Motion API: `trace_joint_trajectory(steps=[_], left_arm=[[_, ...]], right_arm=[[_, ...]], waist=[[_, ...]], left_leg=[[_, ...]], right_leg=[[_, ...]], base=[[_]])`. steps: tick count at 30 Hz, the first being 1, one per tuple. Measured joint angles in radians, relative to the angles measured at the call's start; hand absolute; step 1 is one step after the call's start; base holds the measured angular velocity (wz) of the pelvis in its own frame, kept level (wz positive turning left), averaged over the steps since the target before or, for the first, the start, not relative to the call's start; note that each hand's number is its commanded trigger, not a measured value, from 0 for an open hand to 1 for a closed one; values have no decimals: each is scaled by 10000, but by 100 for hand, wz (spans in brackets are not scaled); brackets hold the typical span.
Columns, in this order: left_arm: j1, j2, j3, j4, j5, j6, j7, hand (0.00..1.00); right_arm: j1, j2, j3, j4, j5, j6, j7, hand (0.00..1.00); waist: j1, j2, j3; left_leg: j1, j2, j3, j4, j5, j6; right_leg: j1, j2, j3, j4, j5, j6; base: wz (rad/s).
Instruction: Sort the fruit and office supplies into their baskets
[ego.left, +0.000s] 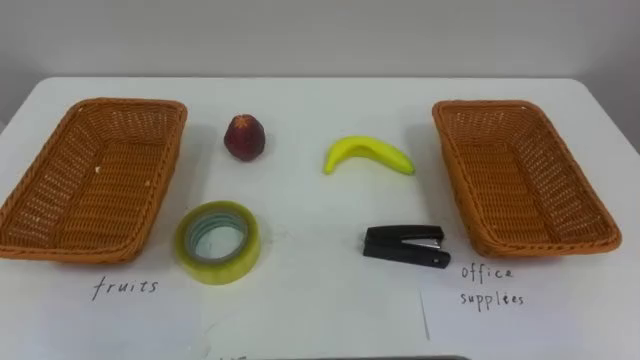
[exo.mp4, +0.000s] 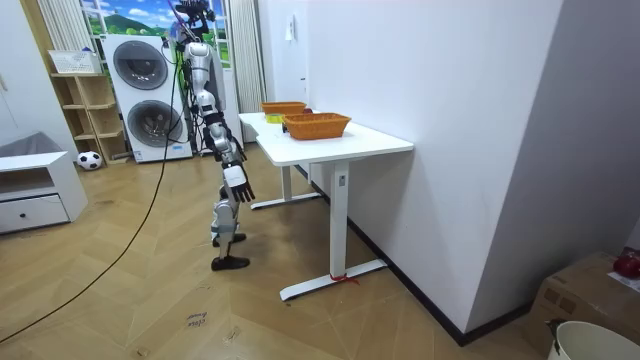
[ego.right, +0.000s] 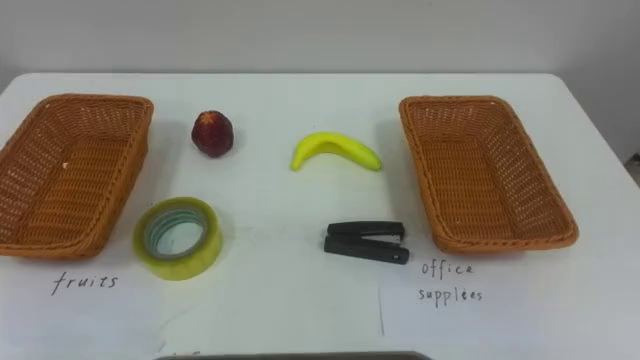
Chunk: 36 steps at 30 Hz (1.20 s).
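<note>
So far: fruit basket (ego.left: 40, 200) and office basket (ego.left: 585, 215) empty.
To sort: apple (ego.left: 244, 136), banana (ego.left: 368, 153), tape (ego.left: 218, 242), stapler (ego.left: 405, 245).
Right hand (exo.mp4: 238, 182): hanging; cannot tell grip.

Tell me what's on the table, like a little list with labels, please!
table: white table
left wicker basket: nothing inside
right wicker basket: nothing inside
red apple: back row, beside the left wicker basket
banana: back row, right of the red apple
tape roll: lying flat, in front of the red apple
black stapler: in front of the banana
sorted so far: nothing
</note>
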Motion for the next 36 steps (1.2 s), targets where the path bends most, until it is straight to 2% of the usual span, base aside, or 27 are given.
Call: trace_joint_trajectory(steps=[4, 11, 22, 25, 27, 28, 30, 34, 36], left_arm=[[-6, 66, 1, 7, 3, -3, 305, 0], [41, 94, 9, 8, 13, -8, 823, 0], [179, 85, 14, 11, -21, -5, 860, 0], [192, 77, 272, -80, -37, -5, 861, 0], [176, 114, 536, -212, -176, -9, 900, 0], [162, 144, 541, -211, -228, -9, 900, 0], [179, 242, 570, -212, -244, -11, 896, 0], [177, 458, 727, -209, -388, -85, 896, 0], [225, 505, 817, -208, -725, -212, 902, 0]], right_arm=[[5, 8, 130, 8, 23, -3, 84, 0], [23, 10, 128, 65, 183, -28, 84, 0], [200, 68, -94, 123, 1122, -28, 53, 0], [234, 94, -656, 304, 1805, -23, 50, 0], [349, 105, -1232, 335, 2239, -18, -2, 0], [381, 104, -1347, 322, 2287, -18, -51, 0], [471, 88, -1704, 279, 2655, 3, -247, 0], [858, -76, -2368, -284, 3895, 8, -872, 0], [938, -76, -2856, -755, 4383, -5, -1283, 0]], waist=[[1, -70, 25], [48, -52, 21], [-80, -28, 13], [-200, -70, -17], [-263, -179, 9], [-267, -168, 3], [-271, -215, 18], [-334, -271, -23], [-528, -330, -20]], left_leg=[[77, 1, -63, -17, 0, 0], [203, 2, -58, -86, 0, -1], [342, -7, -53, -165, 0, 0], [366, -8, -58, -167, 5, 5], [398, -1, -10, -172, 5, 5], [414, 2, 6, -181, 5, 5], [495, 18, 98, -265, 4, 4], [529, 29, 257, -286, 3, 3], [534, 31, 293, -287, 3, 3]], right_leg=[[91, 0, -146, -3, 0, 0], [182, -1, -148, -7, 0, 0], [303, -6, -134, -18, 0, 1], [320, -8, -135, -18, -1, 1], [320, -8, -109, -11, 0, 1], [320, -8, -103, -8, 0, 0], [309, 6, -35, -6, 0, 0], [278, 7, -2, -2, 0, 0], [276, 8, 45, 1, 0, 0]], base=[[5], [0], [0], [0], [-5], [-13], [-16], [-10], [-6]])
